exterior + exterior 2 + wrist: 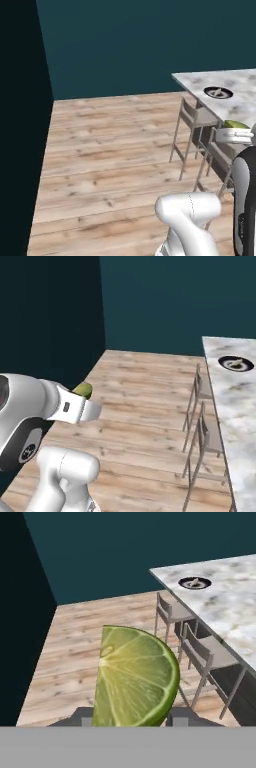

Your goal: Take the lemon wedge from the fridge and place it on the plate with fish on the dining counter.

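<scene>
While the robot is out on the wooden floor (110,150), its gripper (131,714) is clenched on the lemon wedge (135,677). In the hand view the wedge sits between the two dark finger tips, cut face toward the camera and green rind curving round one side. It looks huge there, because it is so close to the camera. In the right base view it is just a small green-yellow bump (84,389) above the white hand. In the left base view it peeks out at the right edge (236,124).

The wedge is held up in the air, well apart from the bench (235,406) — I think this is for carrying it across the room without dropping it. The fridge part looks done.

Far along the marble bench top sits the plate (182,581), dark at the rim and white inside. Something small and pale lies on it — likely the fish (196,582), but it is too small to tell.

Two grey chairs (200,401) stand just beside the bench, between the robot and the plate. The arm must reach over them to put the wedge down next to the fish.
</scene>
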